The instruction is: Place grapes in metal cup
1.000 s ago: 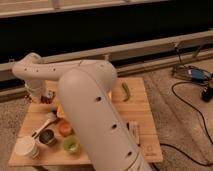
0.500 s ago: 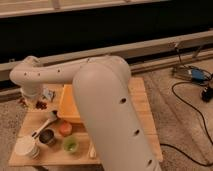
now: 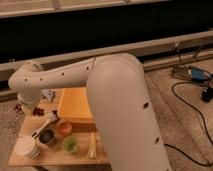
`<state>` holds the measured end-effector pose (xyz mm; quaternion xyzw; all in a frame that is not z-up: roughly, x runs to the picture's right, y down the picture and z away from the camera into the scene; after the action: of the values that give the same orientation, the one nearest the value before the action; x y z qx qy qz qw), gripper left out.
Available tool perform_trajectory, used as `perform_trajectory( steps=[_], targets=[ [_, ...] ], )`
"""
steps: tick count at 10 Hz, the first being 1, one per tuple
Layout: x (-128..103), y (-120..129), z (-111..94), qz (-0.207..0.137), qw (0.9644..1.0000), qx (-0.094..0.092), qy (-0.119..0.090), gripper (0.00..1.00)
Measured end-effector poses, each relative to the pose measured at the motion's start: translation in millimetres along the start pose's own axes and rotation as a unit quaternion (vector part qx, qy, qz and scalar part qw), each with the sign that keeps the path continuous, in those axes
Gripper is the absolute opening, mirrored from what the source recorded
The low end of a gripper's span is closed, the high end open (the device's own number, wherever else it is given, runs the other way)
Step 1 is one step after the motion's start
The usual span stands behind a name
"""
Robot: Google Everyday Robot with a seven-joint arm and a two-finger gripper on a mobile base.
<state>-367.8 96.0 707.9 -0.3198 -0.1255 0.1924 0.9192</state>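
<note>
The grapes (image 3: 38, 111) show as a small dark reddish cluster at the far left of the wooden table (image 3: 55, 156), right under the end of my white arm. My gripper (image 3: 33, 103) is at the arm's end, directly over the grapes and mostly hidden by the wrist. The metal cup (image 3: 47, 137), short and shiny with a dark inside, stands nearer the front left, a short way in front of the grapes.
A white cup (image 3: 26, 147) stands at the front left corner, with a green cup (image 3: 70, 144) right of the metal cup. An orange object (image 3: 65, 128), a white utensil (image 3: 45, 125), a yellow board (image 3: 77, 105) and a pale corn-like piece (image 3: 92, 145) lie nearby. Cables (image 3: 192, 95) run across the floor at right.
My arm has swung further across the table and now covers its right half. The gripper end has stayed at the far left, rising slightly.
</note>
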Motion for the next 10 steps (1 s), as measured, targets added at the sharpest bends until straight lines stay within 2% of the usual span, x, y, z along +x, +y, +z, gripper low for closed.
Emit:
perform_trajectory(
  steps=[4, 8, 10],
  targets=[
    [26.4, 39.9, -16.3, 0.005, 0.9997, -0.017, -0.016, 0.0],
    [46.2, 80.7, -20.7, -0.005, 0.9989, -0.041, -0.023, 0.0],
    [58.5, 88.9, -20.6, 0.001, 0.9983, -0.051, -0.026, 0.0]
  ],
)
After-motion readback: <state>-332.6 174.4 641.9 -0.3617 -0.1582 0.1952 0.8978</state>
